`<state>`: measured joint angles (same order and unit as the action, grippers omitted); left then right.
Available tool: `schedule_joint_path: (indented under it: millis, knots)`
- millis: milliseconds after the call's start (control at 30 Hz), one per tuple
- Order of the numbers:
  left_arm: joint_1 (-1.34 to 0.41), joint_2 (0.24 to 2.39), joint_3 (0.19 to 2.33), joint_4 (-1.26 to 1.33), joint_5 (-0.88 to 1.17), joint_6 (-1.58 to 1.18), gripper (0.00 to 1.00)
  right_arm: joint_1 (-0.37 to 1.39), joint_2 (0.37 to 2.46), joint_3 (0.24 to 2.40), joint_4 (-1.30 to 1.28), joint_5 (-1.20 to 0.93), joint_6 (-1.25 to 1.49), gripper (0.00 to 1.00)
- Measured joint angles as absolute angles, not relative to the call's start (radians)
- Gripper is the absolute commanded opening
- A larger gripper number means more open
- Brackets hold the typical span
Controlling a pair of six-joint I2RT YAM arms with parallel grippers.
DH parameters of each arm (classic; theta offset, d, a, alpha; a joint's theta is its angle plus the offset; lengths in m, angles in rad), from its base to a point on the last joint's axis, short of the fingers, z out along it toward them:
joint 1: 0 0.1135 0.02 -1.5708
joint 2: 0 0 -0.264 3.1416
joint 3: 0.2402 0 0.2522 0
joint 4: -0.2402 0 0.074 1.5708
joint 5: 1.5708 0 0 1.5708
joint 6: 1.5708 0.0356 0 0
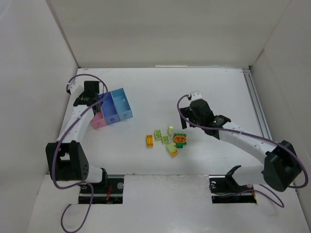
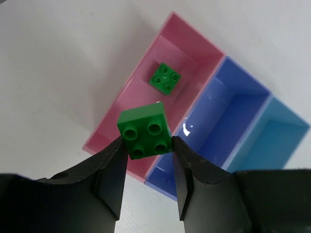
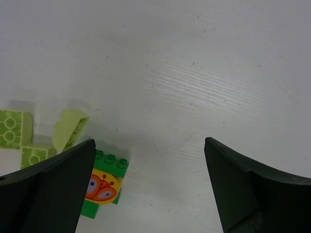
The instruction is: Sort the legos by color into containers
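Clamped tight on a dark green brick [image 2: 145, 130] with the left gripper [image 2: 148, 151], studs toward the wrist camera, over the near end of the pink box [image 2: 194, 46]. Inside the pink box, flat on its floor, a second dark green brick [image 2: 165, 78]. Joined to the pink box's right, two blue boxes [image 2: 243, 82]. Well right of the pink box, loose on the table [image 1: 204, 87]: light green, pale yellow and orange legos [image 1: 165, 138], plus a butterfly stack [image 3: 104, 187]. Farther right again, right gripper [image 3: 150, 155] spread wide, grasping nothing.
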<state>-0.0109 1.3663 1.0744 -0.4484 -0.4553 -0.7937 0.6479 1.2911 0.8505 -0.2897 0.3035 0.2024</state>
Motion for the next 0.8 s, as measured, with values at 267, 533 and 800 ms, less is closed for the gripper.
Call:
schedule_joint_path:
  millis: [267,533,800]
  knots:
    - [0.035,1.463,1.078,-0.445,-0.452,-0.785,0.43,0.685,1.403,0.915,-0.262,0.280,0.199,0.97]
    - [0.035,1.475,1.092,-0.434,-0.448,-0.766,0.78,0.765,1.470,0.955,-0.261,0.281,0.201,0.95]
    - [0.025,1.401,1.079,-0.429,-0.391,-0.762,1.00,0.807,1.532,0.988,-0.262,0.297,0.269,0.78]
